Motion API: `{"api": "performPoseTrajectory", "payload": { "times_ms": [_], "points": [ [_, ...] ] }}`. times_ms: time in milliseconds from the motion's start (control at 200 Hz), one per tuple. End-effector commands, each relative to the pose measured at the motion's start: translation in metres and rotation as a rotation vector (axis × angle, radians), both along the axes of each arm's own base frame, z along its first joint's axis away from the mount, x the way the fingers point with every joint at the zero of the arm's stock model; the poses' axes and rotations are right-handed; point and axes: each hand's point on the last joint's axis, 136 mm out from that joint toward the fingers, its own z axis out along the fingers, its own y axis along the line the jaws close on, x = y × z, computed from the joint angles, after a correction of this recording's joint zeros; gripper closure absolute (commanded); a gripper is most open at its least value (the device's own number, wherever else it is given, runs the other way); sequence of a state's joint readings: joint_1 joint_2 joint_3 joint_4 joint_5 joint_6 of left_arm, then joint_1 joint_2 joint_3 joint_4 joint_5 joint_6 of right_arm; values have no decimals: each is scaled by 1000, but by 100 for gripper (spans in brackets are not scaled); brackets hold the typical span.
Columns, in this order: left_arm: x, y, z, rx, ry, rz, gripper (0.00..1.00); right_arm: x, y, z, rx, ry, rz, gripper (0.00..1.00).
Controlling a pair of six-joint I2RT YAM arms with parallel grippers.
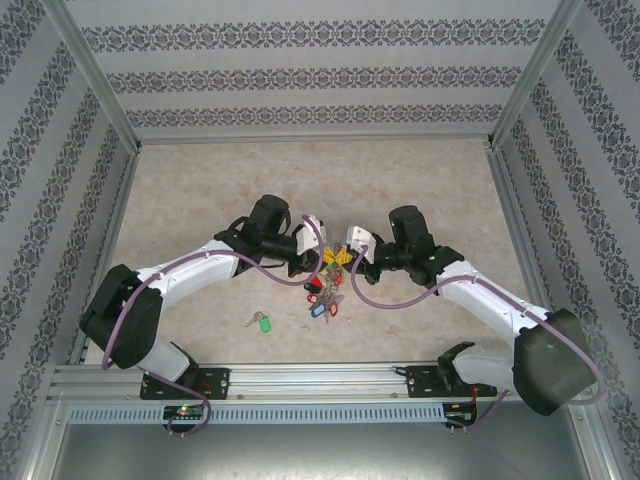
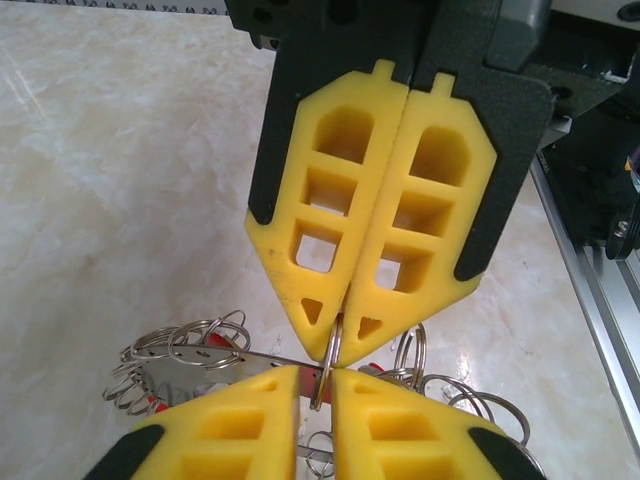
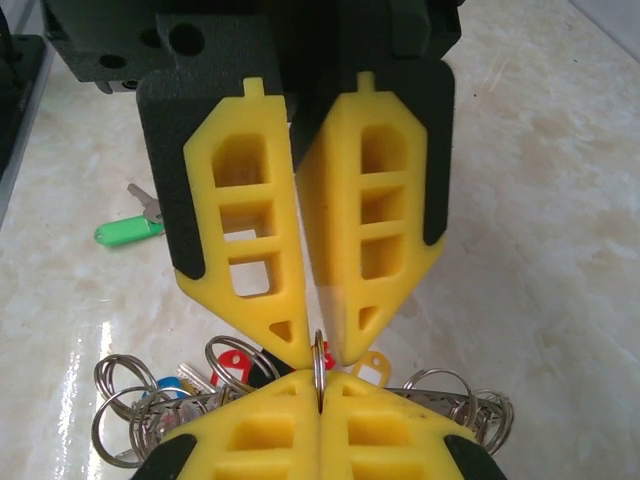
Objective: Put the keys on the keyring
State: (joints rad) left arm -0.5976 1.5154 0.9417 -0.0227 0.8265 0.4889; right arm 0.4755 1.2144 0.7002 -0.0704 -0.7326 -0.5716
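Observation:
Both grippers meet tip to tip above the keyring [image 1: 325, 295], a grey metal band [image 2: 250, 360] [image 3: 430, 398] strung with small rings and coloured tags. A small split ring [image 2: 321, 384] [image 3: 319, 356] stands on edge between them. My right gripper [image 3: 320, 382] [image 2: 340, 345] [image 1: 346, 256] is shut on it. My left gripper [image 2: 315, 378] [image 3: 315, 352] [image 1: 329, 260] straddles the same ring with a narrow gap between its fingers. One key with a green tag [image 1: 262, 322] [image 3: 130, 231] lies alone on the table. Red tags [image 3: 232, 362] sit in the bunch; which key they belong to I cannot tell.
The table top is pale marble-patterned stone [image 1: 420, 180], walled by patterned panels. An aluminium rail [image 1: 320, 380] runs along the near edge by the arm bases. The green-tagged key lies left of the bunch, toward the left arm.

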Motion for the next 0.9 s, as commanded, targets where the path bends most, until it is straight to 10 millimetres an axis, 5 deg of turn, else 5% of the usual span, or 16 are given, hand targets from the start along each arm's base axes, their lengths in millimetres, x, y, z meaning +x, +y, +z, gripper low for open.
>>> {"api": "performPoseTrajectory", "payload": {
  "times_ms": [0,894],
  "points": [
    [-9,-4,11,1,-23,-66,81,-5,4,17,100,-1,47,100],
    [-3,-10,9,-17,16,-79,83,-4,0,31,247,22,41,100]
  ]
}}
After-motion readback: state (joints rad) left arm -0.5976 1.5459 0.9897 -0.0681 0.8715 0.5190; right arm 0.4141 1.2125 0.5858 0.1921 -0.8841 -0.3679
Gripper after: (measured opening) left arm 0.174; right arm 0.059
